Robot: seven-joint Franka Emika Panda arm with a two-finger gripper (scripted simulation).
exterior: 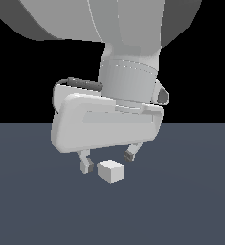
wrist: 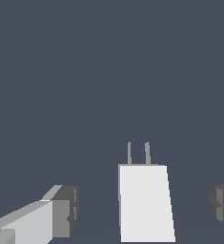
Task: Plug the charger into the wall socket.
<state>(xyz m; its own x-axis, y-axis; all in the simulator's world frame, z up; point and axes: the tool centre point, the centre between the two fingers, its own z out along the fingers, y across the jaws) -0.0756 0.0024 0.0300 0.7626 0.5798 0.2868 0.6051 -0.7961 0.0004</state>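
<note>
The pincer (exterior: 109, 161) hangs spread wide just above the dark blue-grey worktop (exterior: 181, 210), at the centre of the exterior view, gripping nothing. The charger (exterior: 110, 171), a small white block, lies on the worktop just below centre of that frame, between the two fingertips and a little nearer the camera, touching neither. In the wrist view the charger (wrist: 144, 202) sits at lower centre with two thin prongs (wrist: 138, 153) sticking out of its far end, one grey fingertip (wrist: 66, 209) at lower left, the other at the lower right edge. No wall socket shows in either view.
</note>
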